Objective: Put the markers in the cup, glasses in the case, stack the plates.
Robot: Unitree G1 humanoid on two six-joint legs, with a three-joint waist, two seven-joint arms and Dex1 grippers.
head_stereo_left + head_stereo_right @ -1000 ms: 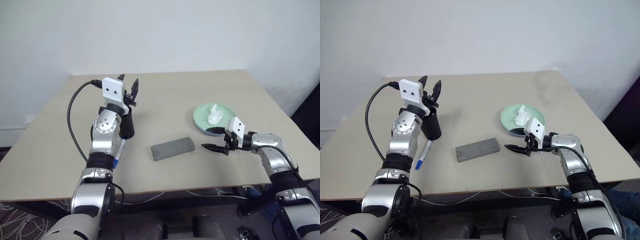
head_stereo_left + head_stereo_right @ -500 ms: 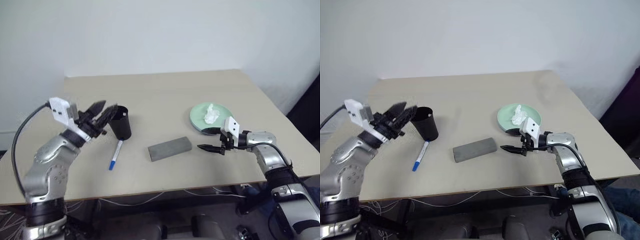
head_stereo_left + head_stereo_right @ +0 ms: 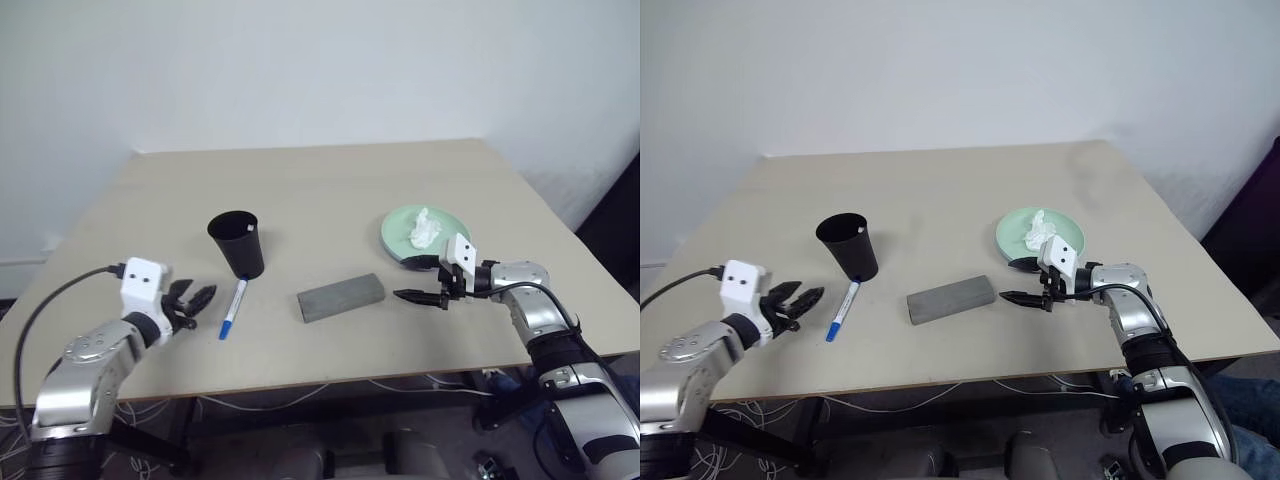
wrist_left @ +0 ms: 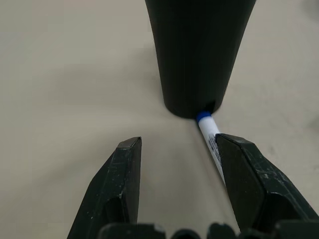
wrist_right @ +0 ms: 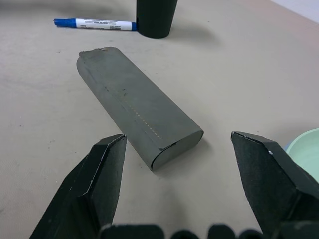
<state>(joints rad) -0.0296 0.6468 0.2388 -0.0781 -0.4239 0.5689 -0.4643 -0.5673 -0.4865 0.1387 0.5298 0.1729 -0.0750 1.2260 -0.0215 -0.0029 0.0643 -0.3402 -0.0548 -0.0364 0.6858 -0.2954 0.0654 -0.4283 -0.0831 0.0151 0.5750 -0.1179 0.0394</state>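
**Blue-capped marker waits beside the cup as left claw lines up**

Beige laminate carries the whole job on this worktop (image 3: 330, 180), and most of it looks done. Nearest the robot, the left claw (image 3: 197, 298) hangs low over the front-left part of the worktop, fingers spread and empty, pointing toward the blue-capped marker (image 3: 232, 308). The left wrist view looks between those fingers to the marker's blue end, which touches or all but touches the foot of the black cup (image 3: 238, 243). The marker lies flat, just in front of the upright cup, and a pale tip shows at the cup's rim, possibly another marker already inside.

Across the front, the right claw (image 3: 421, 296) is also released and empty, pointing across at the near end of the grey case (image 3: 341, 297), which lies shut in the middle of the worktop; whether the glasses are inside cannot be told. Just beyond that claw sits the mint green plate (image 3: 398, 240) with a crumpled white tissue (image 3: 424, 229) on it; a sliver of blue at its edge in the right wrist view suggests the second plate lies beneath.

The step in hand appears to be the last marker: the left claw must close across the barrel, lift, tip it upright and drop it in the cup without knocking the cup over.

Behind stands a plain white wall (image 3: 320, 70).
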